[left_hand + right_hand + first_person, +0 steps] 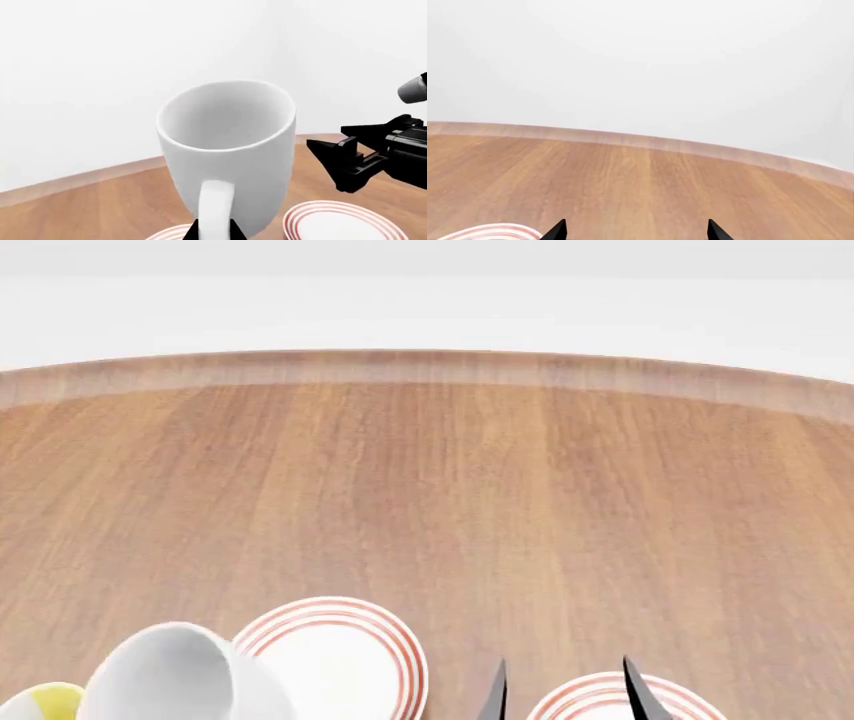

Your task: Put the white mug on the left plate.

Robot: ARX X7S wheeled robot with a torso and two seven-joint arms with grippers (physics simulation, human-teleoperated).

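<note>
White mug (pixel 227 150), one: tall, plain, glossy, held by its loop handle in the left claw (pixel 213 231), whose two dark fingertips pinch the handle's lower part; the cup tilts a little toward the wrist camera, mouth open to view, which suits a carry by the handle rather than by the wall. In the head view it hangs at the near edge of the table (pixel 427 490), toward the near left corner, overlapping the left rim of the left plate (pixel 350 655); whether it touches the plate cannot be told, and it appears lifted rather than set down. Plates, two: both round, white, with thin red rings at the rim, lying flat along the near edge, the left one beside the mug, the right plate (pixel 601 698) partly cut off and partly behind the right claw (pixel 563 692). Right claw, one: fingers spread apart and holding nothing, parked near the right plate, judged to be kept out of the way. Yellow-lined mug (pixel 47 704), one: only a sliver shows at the near left corner. Judged remaining: shift the mug over the left plate's middle, lower, release.
</note>
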